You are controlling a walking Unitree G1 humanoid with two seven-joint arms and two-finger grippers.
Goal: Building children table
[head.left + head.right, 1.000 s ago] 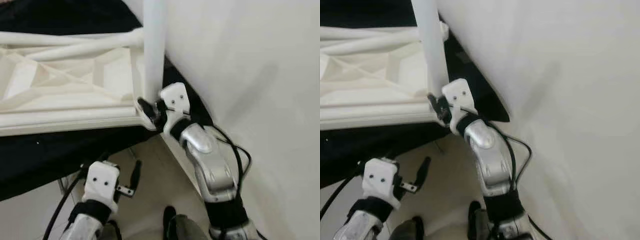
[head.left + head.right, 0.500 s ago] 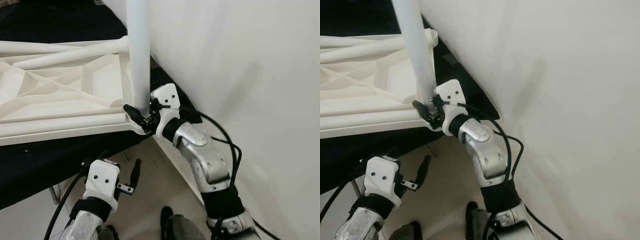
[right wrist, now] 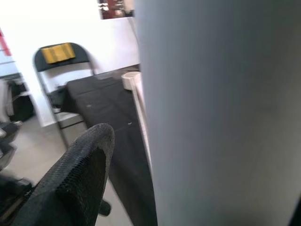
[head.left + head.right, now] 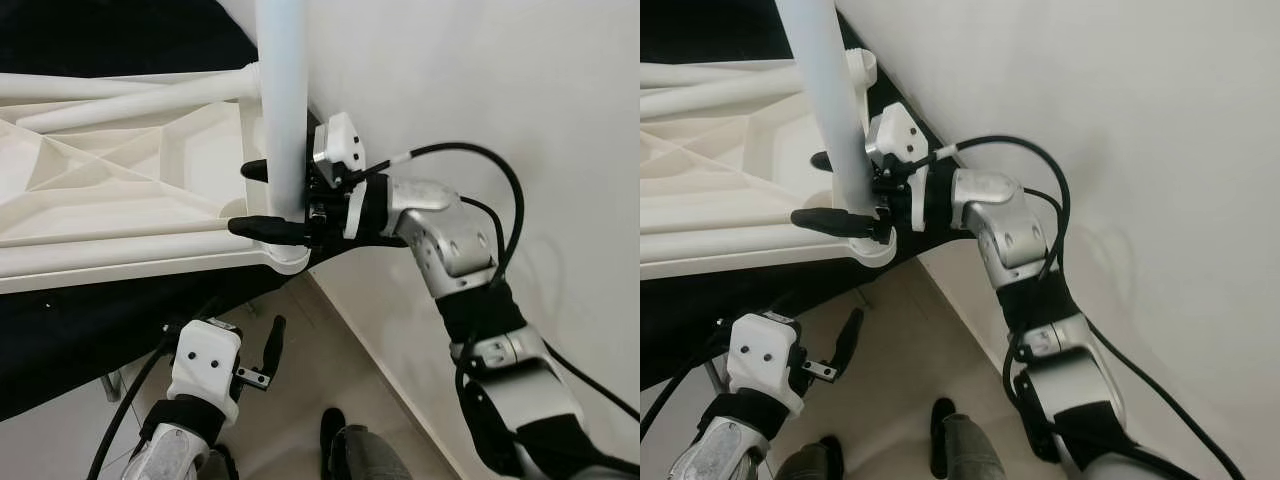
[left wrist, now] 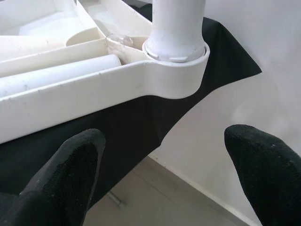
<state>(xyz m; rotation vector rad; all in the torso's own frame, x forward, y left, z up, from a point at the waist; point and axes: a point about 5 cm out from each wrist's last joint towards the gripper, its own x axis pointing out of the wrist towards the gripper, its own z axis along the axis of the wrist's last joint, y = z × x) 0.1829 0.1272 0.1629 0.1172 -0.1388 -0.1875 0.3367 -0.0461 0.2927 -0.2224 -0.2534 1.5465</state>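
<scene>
The white children's table (image 4: 120, 190) lies upside down on a black cloth, its ribbed underside facing up. A white leg (image 4: 283, 100) stands upright in the corner socket (image 5: 176, 70) nearest me. My right gripper (image 4: 243, 198) is open, with one black finger on each side of the leg just above the socket; the right wrist view shows a gap between a finger (image 3: 77, 179) and the leg. My left gripper (image 5: 167, 141) is open and empty, held low just off the table's edge and facing the socket from the front.
A white wall (image 4: 480, 90) runs close along the right of the corner. The black cloth (image 4: 90, 310) hangs over the support's front edge above a pale tiled floor (image 4: 330, 370). A folding chair (image 3: 56, 54) stands farther off.
My right gripper rose from the table's corner edge, turned, and now straddles the leg above the socket. The left arm has stayed put.
</scene>
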